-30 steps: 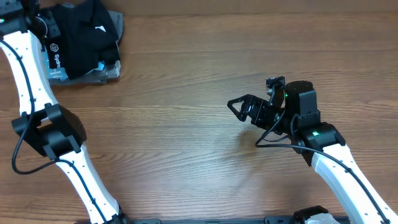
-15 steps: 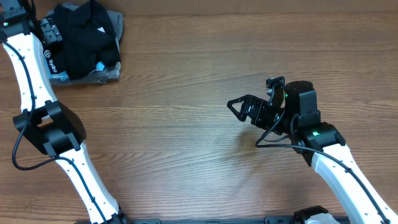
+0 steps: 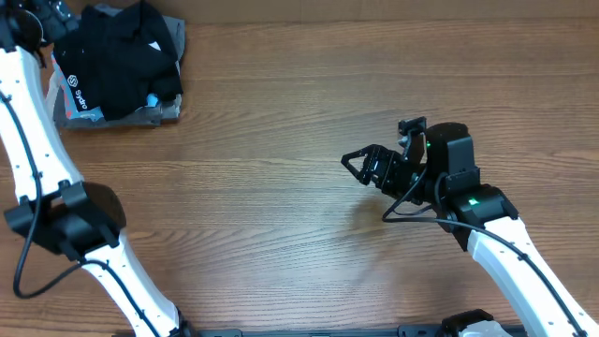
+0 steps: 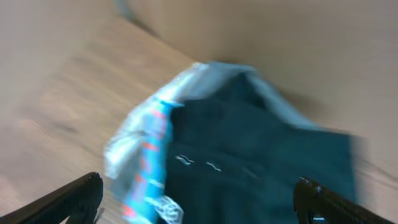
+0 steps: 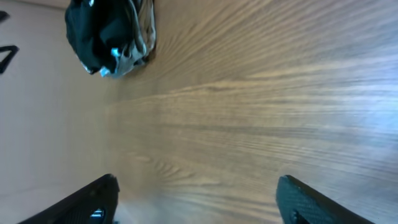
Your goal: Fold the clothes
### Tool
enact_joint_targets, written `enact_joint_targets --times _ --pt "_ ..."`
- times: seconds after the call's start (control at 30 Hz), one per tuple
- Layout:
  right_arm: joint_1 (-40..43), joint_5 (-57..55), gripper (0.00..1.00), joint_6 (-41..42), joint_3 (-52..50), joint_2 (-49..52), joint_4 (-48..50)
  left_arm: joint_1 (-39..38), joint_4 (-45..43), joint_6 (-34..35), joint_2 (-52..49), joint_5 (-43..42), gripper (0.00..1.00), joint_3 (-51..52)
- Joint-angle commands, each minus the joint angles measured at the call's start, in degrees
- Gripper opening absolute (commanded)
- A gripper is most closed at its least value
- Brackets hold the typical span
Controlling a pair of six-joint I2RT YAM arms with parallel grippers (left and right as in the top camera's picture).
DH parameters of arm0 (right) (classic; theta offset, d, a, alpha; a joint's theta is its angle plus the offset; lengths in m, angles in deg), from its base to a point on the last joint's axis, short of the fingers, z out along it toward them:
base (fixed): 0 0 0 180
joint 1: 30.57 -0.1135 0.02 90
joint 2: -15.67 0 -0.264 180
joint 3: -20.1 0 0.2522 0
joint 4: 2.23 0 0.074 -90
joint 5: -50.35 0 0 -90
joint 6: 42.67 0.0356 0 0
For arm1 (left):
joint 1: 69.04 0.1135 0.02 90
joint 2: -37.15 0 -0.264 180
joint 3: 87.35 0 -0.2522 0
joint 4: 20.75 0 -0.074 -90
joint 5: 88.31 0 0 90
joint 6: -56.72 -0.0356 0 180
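At table (image 3: 281, 234) corner: soft black shirt (image 3: 122, 51), crumpled heap; left gripper (image 4: 198, 186), right gripper (image 5: 198, 183) both splayed.

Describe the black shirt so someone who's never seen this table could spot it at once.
On the wooden table, look to the far left corner. The black soft-fabric shirt lies there on top of other garments. It is the dark one with small white marks; the grey garment and light-blue fabric only peek out beneath it.

Left fingers (image 4: 69, 198), right fingers (image 5: 88, 199) apart
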Motion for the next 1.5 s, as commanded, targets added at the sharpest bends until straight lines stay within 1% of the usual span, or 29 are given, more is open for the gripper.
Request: enact_joint_targets --times 0.0,0.03,0.07,0.13,0.17,0.23,0.37,0.4,0.47,0.53,0.6,0.7,0.83,0.97,1.1,1.17,1.2,1.23,1.27,1.4,1.47 --pt "-2.54 -1.99 0.82 3.32 0.13 -4.9 -0.85 0.17 2.21 0.2 5.7 -22.84 0.89 -1.51" --pt "-3.17 -4.35 0.82 4.09 0.13 -6.88 -2.21 -0.11 2.51 0.22 6.82 -26.88 0.88 -1.51" --pt "-3.74 -6.49 0.82 4.11 0.13 -8.66 -3.67 -0.42 2.91 0.22 7.74 -29.81 0.9 -1.51" --pt "-5.01 -12.17 0.82 4.44 0.13 -13.35 -8.15 -1.38 4.48 0.2 9.9 -35.36 1.0 -1.51" --pt "-5.53 -14.86 0.82 5.53 0.13 -15.69 -10.69 -1.92 6.01 0.22 11.13 -36.41 1.0 -1.51" --pt "-6.56 -17.79 0.83 7.26 0.13 -21.16 -16.02 -3.48 9.92 0.17 13.79 -36.24 1.0 -1.51" --pt "-9.27 -19.45 0.83 10.34 0.13 -30.75 -25.18 -6.78 16.85 -0.04 18.84 -37.44 1.0 -1.51" --pt "-10.86 -21.46 0.83 12.28 0.13 -34.88 -29.73 -8.31 20.13 -0.42 21.27 -40.17 1.0 -1.51" --pt "-12.46 -23.3 0.83 14.84 0.13 -38.45 -33.77 -9.9 22.67 -2.1 23.63 -44.11 1.0 -1.51" --pt "-14.03 -23.52 0.83 17.22 0.13 -41.13 -36.22 -11.82 25.4 -4.09 25.73 -46.64 1.0 -1.51" --pt "-15.54 -23.56 0.83 18.95 0.13 -43.17 -37.73 -14.03 28.89 -5.38 27.87 -46.64 1.0 -1.51" --pt "-18.38 -23.61 0.79 20.92 0.13 -46.16 -40.09 -17.38 34.34 -9.29 31.69 -46.62 1.0 -1.51" --pt "-19.87 -24.9 0.77 23.43 0.13 -47.65 -42.8 -19.02 34.71 -9.68 36.3 -46.64 1.0 -1.44" --pt "-19.87 -26.84 0.76 23.41 0.13 -48.59 -42.21 -19.52 34.73 -9.75 40.54 -46.6 1.0 -1.44" --pt "-19.87 -31.04 0.77 22.91 0.31 -49.4 -38.45 -20.09 34.73 -9.92 43.65 -45.99 1.0 -1.44" --pt "-19.87 -33.38 0.81 18.73 0.83 -49.4 -34.45 -20.09 34.73 -9.9 44.54 -45.33 1.0 -1.44" --pt "-19.87 -34.32 0.86 16.37 1.03 -49.4 -32.22 -20.09 34.73 -9.94 44.89 -44.52 1.0 -1.44" --pt "-19.87 -36.06 0.95 14.29 1.22 -49.4 -29.51 -20.09 34.73 -9.92 45.03 -43.52 1.0 -1.44" --pt "-19.87 -38.51 1.0 13.46 1.22 -49.37 -27.12 -20.09 34.73 -9.92 45.18 -42.66 1.0 -1.44" --pt "-19.85 -52.54 1.0 13.33 1.22 -49.37 -19.32 -20.06 34.73 -9.92 44.98 -40.94 1.0 -1.44" --pt "-19.85 -57.33 1.0 13.42 1.22 -49.37 -17.49 -20.06 34.73 -9.92 44.83 -40.35 1.0 -1.44"
